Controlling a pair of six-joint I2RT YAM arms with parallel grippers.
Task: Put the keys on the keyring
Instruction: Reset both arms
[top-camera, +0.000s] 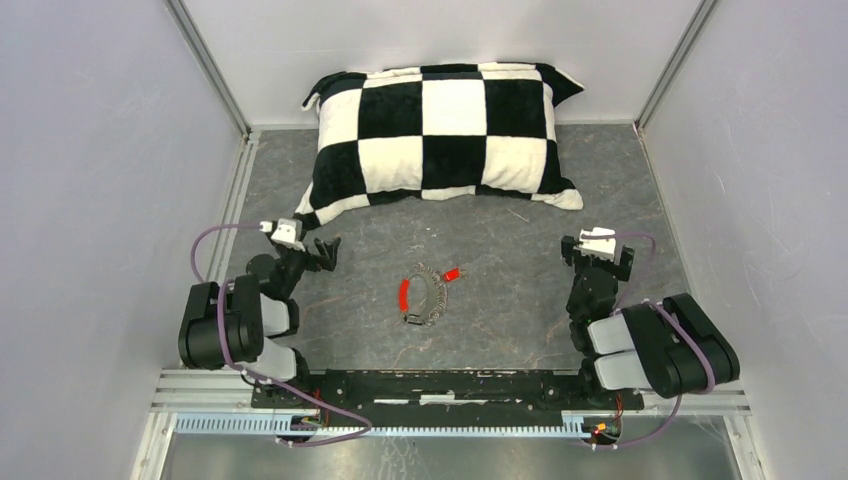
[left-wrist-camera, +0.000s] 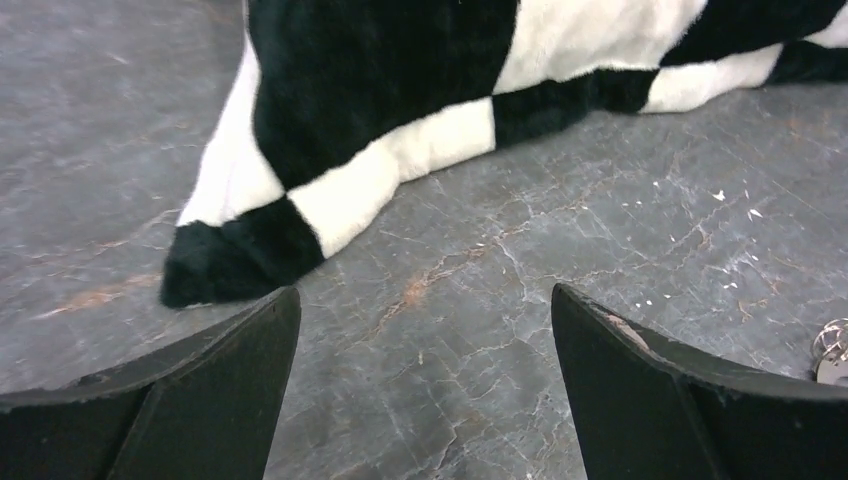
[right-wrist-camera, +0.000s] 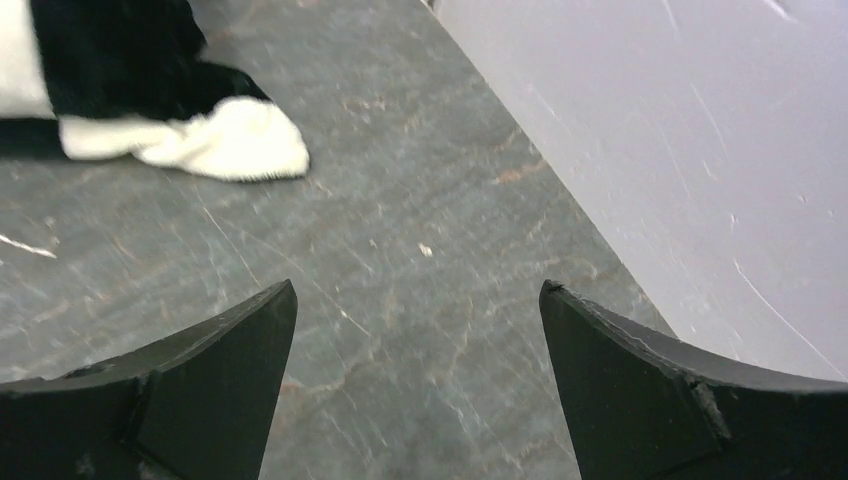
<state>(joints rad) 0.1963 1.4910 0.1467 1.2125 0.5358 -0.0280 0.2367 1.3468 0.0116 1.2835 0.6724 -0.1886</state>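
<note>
Plainly parted, the jaws of the left gripper (left-wrist-camera: 424, 290) stand wide, with nothing between them but the bare grey marbled table (left-wrist-camera: 620, 180). Its black fingers (left-wrist-camera: 210, 400) point toward a near corner of the black-and-white checked pillow (left-wrist-camera: 330, 120). The right gripper (right-wrist-camera: 418, 285) is spread just as wide and is just as empty. It hangs over bare table close to the pale side wall (right-wrist-camera: 700, 130), with a white pillow corner at the upper left of its view.

Seen from above, the two grippers sit at opposite sides of the table. The keyring (top-camera: 428, 293) lies flat between them, well apart from both and a little nearer the left one. Its silvery coil forms a rough loop, with the short red section on the loop's left side. The red-headed key (top-camera: 452, 273) lies at the loop's upper right edge; whether it touches the wire or is threaded on it cannot be told. A small dark piece sits at the loop's near end, too small to identify. The pillow lies beyond, against the far wall.
</note>
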